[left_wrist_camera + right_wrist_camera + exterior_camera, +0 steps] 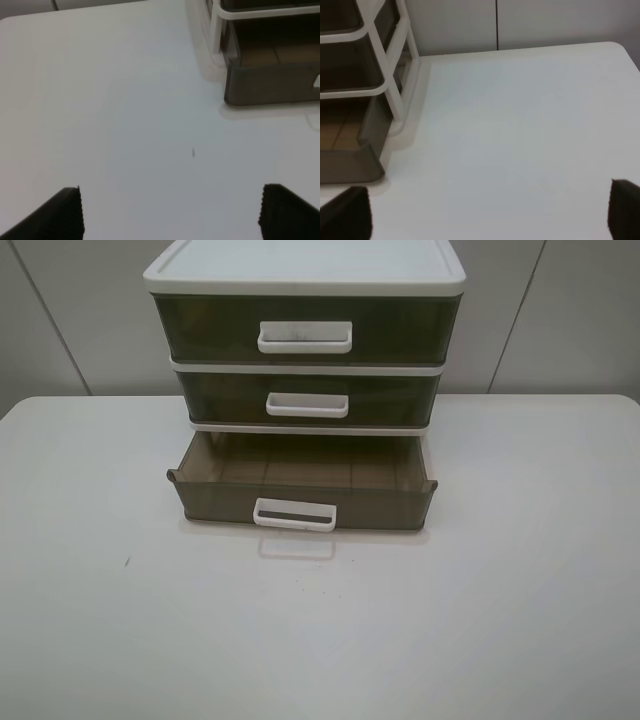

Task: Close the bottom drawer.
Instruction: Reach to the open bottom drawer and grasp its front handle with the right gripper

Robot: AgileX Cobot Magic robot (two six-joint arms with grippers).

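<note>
Drawers are filling the far middle of the high view: the three-drawer unit [305, 360] is standing on the white counter [480, 620] with its back toward the wall. The bottom drawer [380, 508] is sticking partway out of its slot toward the near edge, its olive-brown floor lying open to view, and its white loop handle [294, 515] is facing forward. The middle drawer [400, 398] and the top drawer [400, 328] are sitting flush in the white frame.

From the left wrist camera, the left gripper [172, 212] is hovering over bare counter with its two dark fingers spread wide apart. The bottom drawer's left front corner is lying ahead of it and off to the right, well apart from the fingers. A small dark speck [193, 152] is lying on the counter between the gripper and the drawer.

From the right wrist camera, the right gripper [487, 210] is also showing its fingers wide apart, one at each edge of the picture. The bottom drawer's right front corner is jutting out from under the frame ahead and to the left, near the gripper's left finger; I cannot tell how much gap is lying between them. Bare counter is stretching away to the right.
</note>
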